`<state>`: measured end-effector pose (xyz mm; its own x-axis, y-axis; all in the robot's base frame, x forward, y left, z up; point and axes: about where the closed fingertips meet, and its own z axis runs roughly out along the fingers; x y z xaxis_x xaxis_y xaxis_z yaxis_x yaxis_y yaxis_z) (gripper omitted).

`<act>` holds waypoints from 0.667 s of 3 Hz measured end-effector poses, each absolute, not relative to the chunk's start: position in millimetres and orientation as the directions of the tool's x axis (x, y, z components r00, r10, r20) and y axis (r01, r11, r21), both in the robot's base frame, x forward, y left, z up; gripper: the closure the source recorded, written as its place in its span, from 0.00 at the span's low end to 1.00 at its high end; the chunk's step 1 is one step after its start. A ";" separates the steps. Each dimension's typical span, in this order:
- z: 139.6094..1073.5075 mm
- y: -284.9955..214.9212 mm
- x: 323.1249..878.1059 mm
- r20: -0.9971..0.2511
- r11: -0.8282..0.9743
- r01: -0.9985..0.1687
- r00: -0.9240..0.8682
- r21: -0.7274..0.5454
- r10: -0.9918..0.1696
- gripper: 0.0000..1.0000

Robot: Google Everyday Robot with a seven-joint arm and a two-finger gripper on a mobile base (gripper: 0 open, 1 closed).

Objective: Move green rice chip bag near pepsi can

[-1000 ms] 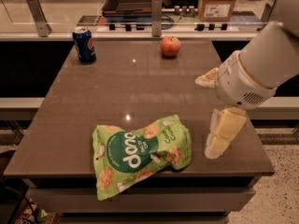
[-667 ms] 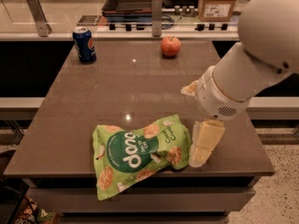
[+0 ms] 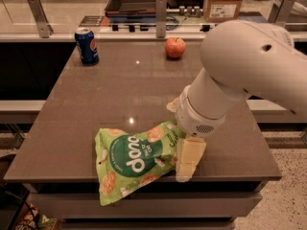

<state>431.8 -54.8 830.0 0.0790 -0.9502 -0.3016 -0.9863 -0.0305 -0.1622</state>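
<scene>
Lately swung left and down over the surface [image 3: 120, 80], from well right of the green chip bag [image 3: 129, 159] to its right end. Now holds the pincer [image 3: 178, 137] right at that end, released and spread wide, with one cream finger [image 3: 190, 159] low by the front edge and the other further back, apparently straddling the crinkled corner; grasping nothing yet, as far as can be judged. Left the bag where it lay: flat near the front of the surface, lower corner hanging over the rim. Left also the blue soda can [image 3: 87, 45] upright at the far left corner and the red apple [image 3: 175, 47] at the far middle, both well apart from the bag. Means, for the task, approach done and grip not yet made; probably next, clenching on that corner, then hauling the bag back and left toward the can, clear of the apple. As for writing: reads, in big white lowercase across the dark green circle, something like "dang", though not surely; shows smaller white words beside it, too small to make out. Shows red and white markings on the can's blue side, without legible letters. Carries a white label on the cardboard box [image 3: 223, 1] behind the surface, print unreadable.
</scene>
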 end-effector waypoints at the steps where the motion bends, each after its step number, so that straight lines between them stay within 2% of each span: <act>1: 831.1 -54.6 431.2 -0.300 -0.031 -0.986 0.080 -0.165 -0.951 0.17; 2: 832.1 -54.1 430.6 -0.299 -0.033 -0.985 0.082 -0.167 -0.951 0.41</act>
<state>430.6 -54.1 832.1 0.0820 -0.9508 -0.2988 -0.9854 -0.0325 -0.1670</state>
